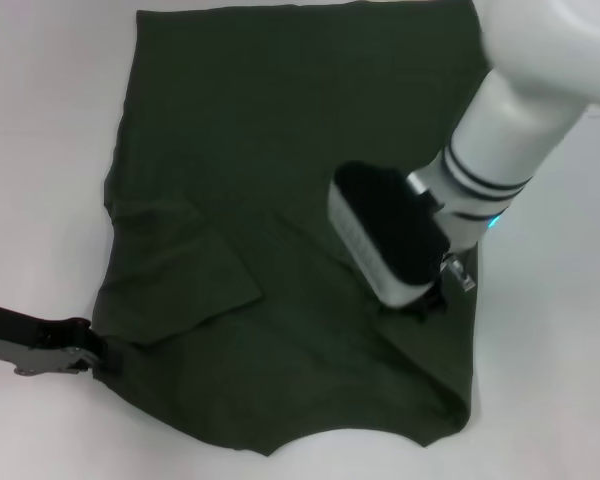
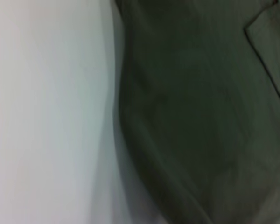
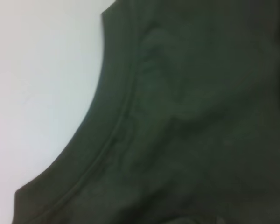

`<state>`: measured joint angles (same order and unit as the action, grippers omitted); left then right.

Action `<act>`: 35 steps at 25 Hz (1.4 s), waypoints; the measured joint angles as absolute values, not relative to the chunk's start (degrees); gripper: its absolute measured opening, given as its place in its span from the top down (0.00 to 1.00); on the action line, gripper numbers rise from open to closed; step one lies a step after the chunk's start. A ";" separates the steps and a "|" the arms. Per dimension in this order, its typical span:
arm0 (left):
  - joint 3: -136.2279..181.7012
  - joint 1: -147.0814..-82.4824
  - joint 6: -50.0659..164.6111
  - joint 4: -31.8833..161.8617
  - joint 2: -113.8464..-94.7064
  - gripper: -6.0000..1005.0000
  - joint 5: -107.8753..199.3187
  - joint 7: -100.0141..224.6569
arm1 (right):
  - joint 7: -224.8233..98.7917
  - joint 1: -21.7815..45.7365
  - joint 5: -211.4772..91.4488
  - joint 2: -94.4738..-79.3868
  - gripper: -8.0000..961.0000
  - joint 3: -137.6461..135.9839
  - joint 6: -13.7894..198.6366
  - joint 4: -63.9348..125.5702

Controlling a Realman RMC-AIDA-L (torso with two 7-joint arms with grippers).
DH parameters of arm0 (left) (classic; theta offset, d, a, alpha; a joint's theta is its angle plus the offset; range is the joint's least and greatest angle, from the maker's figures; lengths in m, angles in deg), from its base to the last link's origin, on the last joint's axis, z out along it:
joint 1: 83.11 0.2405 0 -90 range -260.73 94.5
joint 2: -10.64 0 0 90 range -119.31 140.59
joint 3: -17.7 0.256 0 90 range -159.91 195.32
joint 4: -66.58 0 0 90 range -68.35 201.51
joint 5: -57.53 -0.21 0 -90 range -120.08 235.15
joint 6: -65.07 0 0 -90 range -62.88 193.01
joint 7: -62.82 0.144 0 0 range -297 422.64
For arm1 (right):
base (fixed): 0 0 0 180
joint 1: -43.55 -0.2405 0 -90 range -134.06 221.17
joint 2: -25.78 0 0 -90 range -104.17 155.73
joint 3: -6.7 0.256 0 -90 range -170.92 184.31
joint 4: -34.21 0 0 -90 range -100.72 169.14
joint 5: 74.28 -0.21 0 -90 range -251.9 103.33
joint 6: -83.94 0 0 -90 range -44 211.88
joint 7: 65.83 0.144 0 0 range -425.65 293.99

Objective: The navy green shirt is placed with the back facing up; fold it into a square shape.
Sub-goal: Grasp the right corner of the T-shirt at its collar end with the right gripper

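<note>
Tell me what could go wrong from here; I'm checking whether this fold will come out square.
1. The left gripper meets the navy green shirt only at its near left corner, so the cloth could slip free if pulled.
2. The left sleeve flap lies folded in and creased; dragging the cloth may skew it.
3. The right gripper sits low on the shirt under its own wrist, so its hold cannot be checked; uneven pulls could leave a lopsided fold.
</note>
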<state>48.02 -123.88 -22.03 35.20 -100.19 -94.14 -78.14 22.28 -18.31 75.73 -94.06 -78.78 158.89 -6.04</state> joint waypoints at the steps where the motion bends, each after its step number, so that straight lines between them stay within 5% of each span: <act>1: 48.02 -123.75 -22.02 35.19 -100.19 0.95 -94.14 -78.06 | 22.15 -18.07 75.95 -93.89 0.96 -77.15 159.27 -6.20; 15: 48.03 -123.54 -22.27 34.20 -100.10 0.95 -94.14 -77.48 | 16.36 -8.01 75.38 -92.58 0.96 -48.74 165.70 -11.05; 27: 48.03 -122.94 -22.56 33.48 -100.01 0.95 -94.25 -76.18 | 14.34 1.70 64.31 -87.82 0.96 -41.56 166.77 -8.16; 35: 47.79 -121.59 -22.53 32.08 -100.01 0.95 -94.11 -75.17 | 12.61 4.92 63.63 -86.62 0.96 -34.31 166.46 -4.34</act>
<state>47.79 -121.59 -22.53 32.08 -100.01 -94.11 -75.17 12.61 4.92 63.63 -86.62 -34.31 166.46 -4.34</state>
